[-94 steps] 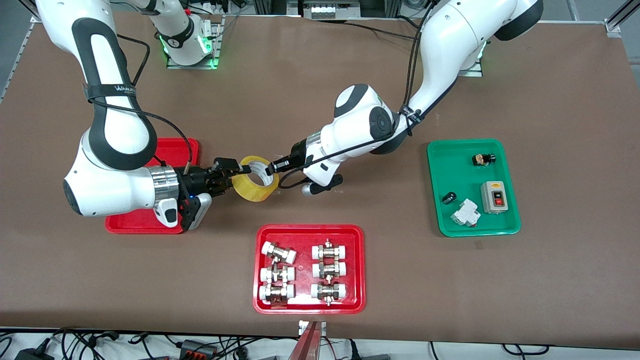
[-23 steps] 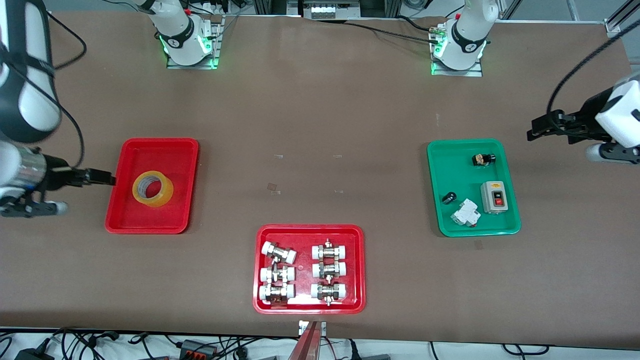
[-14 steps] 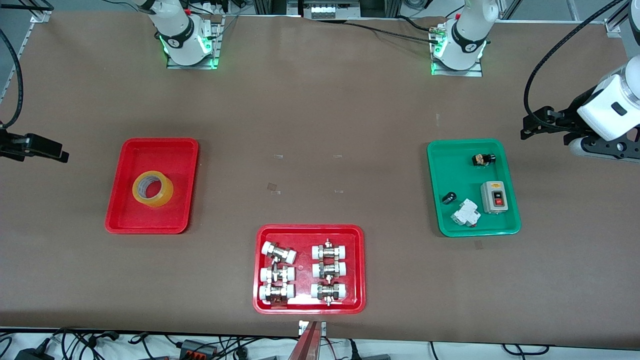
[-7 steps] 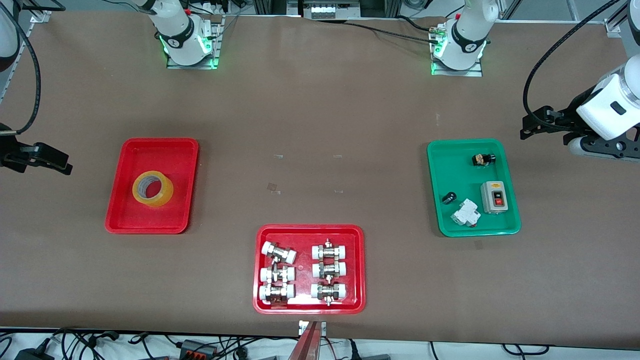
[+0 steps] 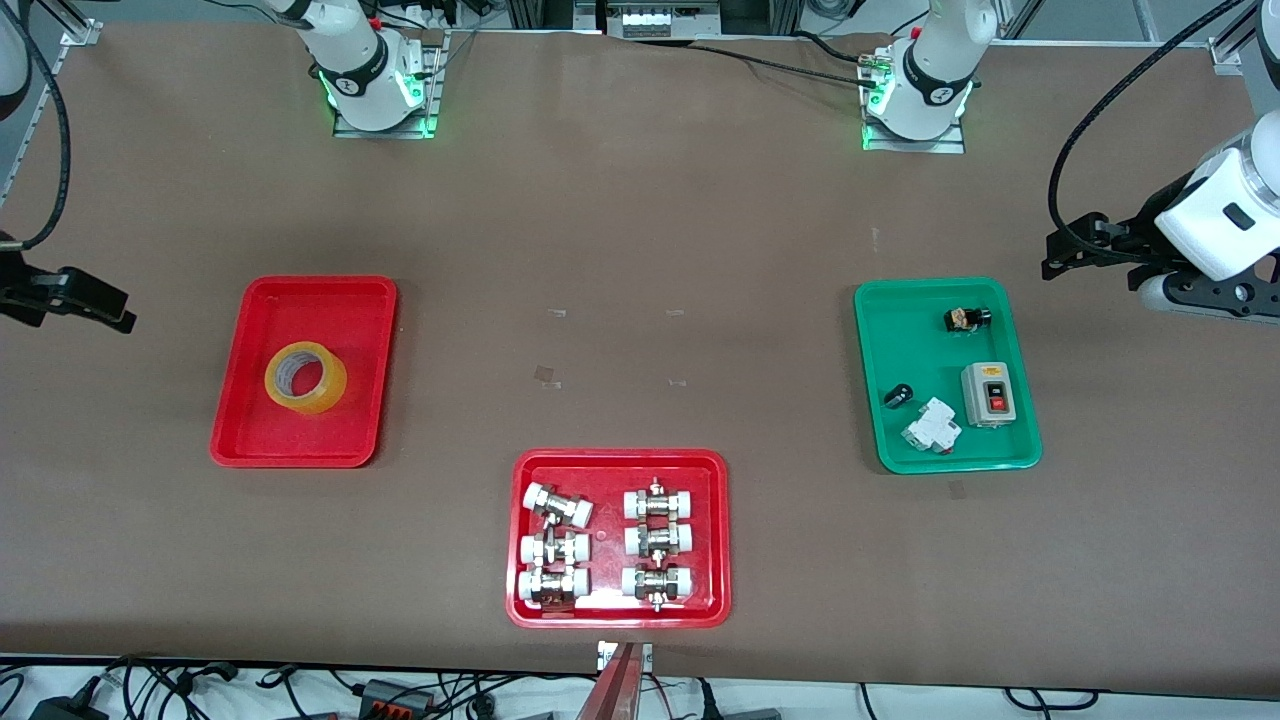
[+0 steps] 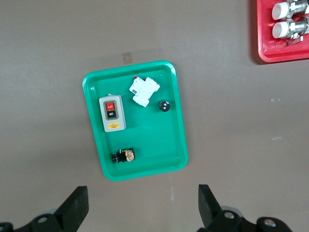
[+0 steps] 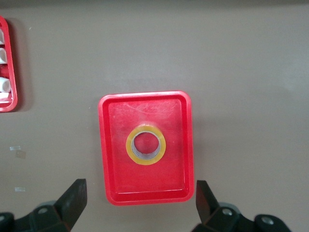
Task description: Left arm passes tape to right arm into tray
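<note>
1. Brown table; cables along its edge nearest the front camera.
2. Three trays: red tray holding one tape; fittings tray, six fittings; green tray, four parts.
3. Left gripper and right gripper both spread wide, empty, high over the table ends.

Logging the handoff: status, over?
Left gripper open above the green tray. Right gripper open above the tray. Tape in tray, flat.
</note>
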Robot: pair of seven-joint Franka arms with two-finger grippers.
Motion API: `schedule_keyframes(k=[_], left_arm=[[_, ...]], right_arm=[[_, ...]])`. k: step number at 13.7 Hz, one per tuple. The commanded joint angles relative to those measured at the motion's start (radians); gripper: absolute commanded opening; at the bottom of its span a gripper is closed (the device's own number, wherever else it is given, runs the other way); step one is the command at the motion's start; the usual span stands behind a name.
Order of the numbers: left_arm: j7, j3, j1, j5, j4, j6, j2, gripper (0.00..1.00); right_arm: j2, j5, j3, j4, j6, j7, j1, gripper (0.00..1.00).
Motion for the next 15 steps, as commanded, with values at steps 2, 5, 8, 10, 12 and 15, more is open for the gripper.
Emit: schedule_keyframes(k=[2, 5, 8, 10, 12, 15], left_arm=[[0.021, -0.01, 0.015, 0.001, -0.025, 0.014, -0.025, 1.0], [0.021, -0.01, 0.015, 0.001, -0.025, 0.014, -0.025, 1.0], [0.021, -0.01, 0.013, 0.001, -0.025, 0.015, -0.024, 1.0], [0.023, -0.01, 0.015, 0.001, -0.025, 0.02, -0.024, 1.0], [0.023, -0.01, 0.015, 0.001, -0.025, 0.02, -0.024, 1.0], [0.023, -0.01, 0.015, 0.001, -0.025, 0.02, -0.024, 1.0]], right_arm=[[-0.157, -0.018, -0.006, -0.243, 0.091, -0.004, 0.011, 1.0], [-0.166, -0.019, -0.006, -0.266, 0.096, -0.043, 0.01, 1.0], [-0.162, -0.005, -0.006, -0.239, 0.048, -0.032, 0.008, 1.0], [-0.169, -0.01, -0.006, -0.236, 0.048, -0.031, 0.009, 1.0], [-0.173, -0.005, -0.006, -0.234, 0.054, -0.031, 0.01, 1.0], [-0.173, -0.002, -0.005, -0.22, 0.051, -0.029, 0.01, 1.0]])
